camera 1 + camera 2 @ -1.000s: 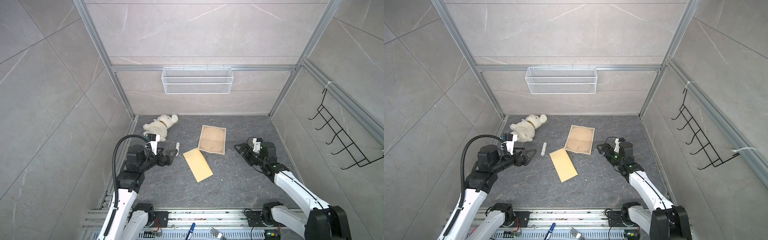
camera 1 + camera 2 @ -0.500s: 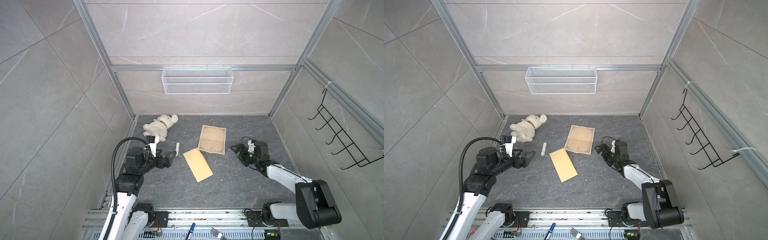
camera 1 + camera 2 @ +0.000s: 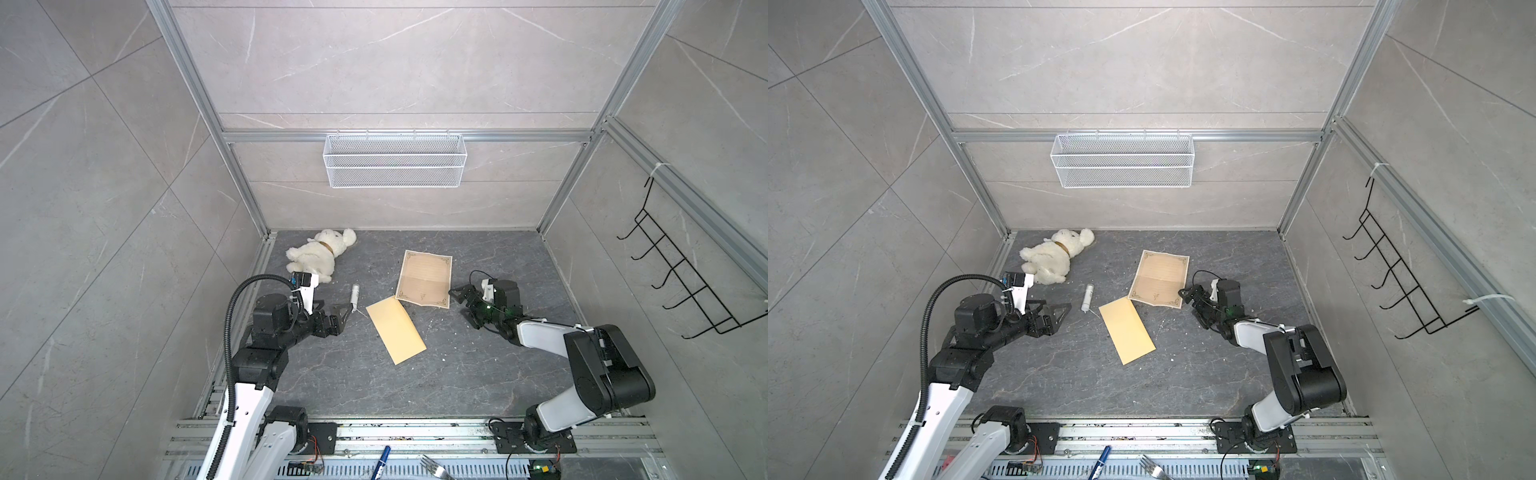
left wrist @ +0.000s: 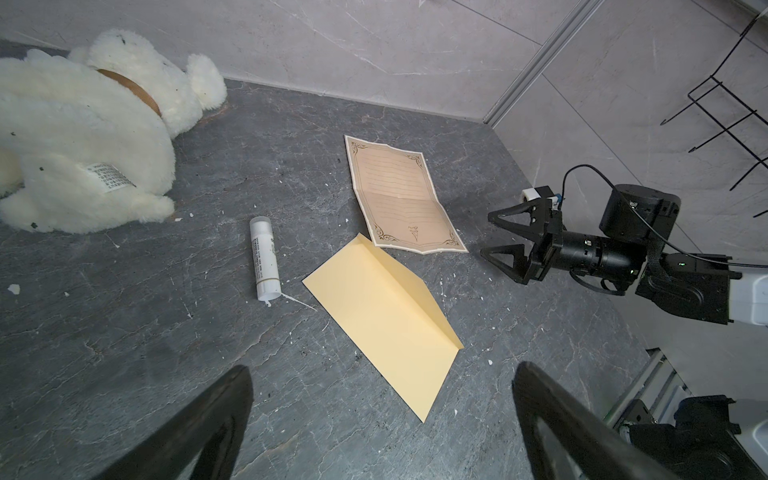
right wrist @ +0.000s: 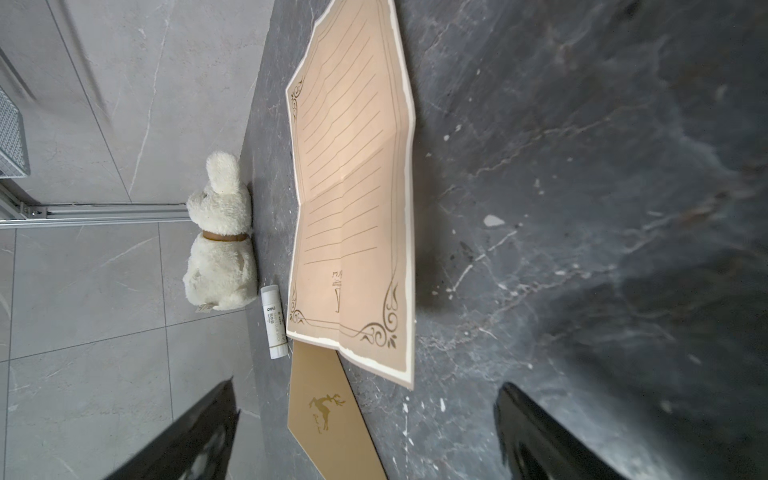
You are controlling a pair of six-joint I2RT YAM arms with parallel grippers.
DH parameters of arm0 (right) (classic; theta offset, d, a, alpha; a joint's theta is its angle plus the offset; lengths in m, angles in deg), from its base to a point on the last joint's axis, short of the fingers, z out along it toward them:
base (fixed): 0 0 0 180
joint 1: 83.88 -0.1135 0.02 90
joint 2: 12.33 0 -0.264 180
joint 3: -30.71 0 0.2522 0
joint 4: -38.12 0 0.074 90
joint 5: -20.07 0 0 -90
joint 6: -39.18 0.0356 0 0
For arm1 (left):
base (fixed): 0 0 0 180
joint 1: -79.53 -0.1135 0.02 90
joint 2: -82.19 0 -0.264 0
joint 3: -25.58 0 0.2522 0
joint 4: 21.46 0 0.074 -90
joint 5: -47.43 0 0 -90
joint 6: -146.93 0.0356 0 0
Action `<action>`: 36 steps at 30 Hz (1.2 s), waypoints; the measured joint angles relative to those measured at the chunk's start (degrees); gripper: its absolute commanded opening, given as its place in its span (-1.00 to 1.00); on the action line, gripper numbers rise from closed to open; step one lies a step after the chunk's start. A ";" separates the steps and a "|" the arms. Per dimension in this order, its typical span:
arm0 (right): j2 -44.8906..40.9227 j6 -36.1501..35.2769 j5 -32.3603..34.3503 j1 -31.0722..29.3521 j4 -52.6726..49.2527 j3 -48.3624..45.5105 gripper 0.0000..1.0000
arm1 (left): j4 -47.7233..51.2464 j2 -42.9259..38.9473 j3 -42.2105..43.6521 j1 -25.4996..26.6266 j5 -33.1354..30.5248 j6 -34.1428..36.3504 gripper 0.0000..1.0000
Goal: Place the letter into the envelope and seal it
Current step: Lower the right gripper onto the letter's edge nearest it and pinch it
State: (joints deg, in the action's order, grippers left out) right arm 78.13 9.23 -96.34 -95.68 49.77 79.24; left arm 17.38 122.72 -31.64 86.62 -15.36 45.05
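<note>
right gripper (image 3: pixel 460 300) is my tool here: jaws spread wide, nothing in them, touching nothing, low over the table. letter (image 3: pixel 424 278) lies flat just beside it, off my fingertips toward mid-table, and its near right corner is the closest part. Long axis runs front-to-back toward the rear wall, slightly skewed. envelope (image 3: pixel 396 330) lies diagonal in front of the letter, its far corner at the letter's near left corner; touching or tucked under, can't tell. left gripper (image 3: pixel 345 318) is also wide open and empty, well apart from the letter, nearer the envelope and glue stick (image 3: pixel 354 295). My read: the right arm takes the letter by that near right corner
</note>
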 measured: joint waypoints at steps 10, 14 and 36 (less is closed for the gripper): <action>5.81 3.37 0.04 -1.40 5.86 0.94 0.80 | 0.00 -0.39 0.04 0.02 0.11 0.00 1.00; 8.04 4.94 0.07 -1.81 8.39 0.94 0.69 | 0.02 -0.39 0.04 0.00 0.20 0.00 1.00; 20.15 12.02 1.07 -2.99 22.97 4.48 0.19 | 0.17 -0.39 0.04 0.00 0.39 -0.02 1.00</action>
State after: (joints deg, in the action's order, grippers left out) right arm 98.28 21.25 -95.27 -98.67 72.74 83.72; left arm 17.56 122.33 -31.60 86.62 -14.97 45.03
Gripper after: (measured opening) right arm 0.621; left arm 0.997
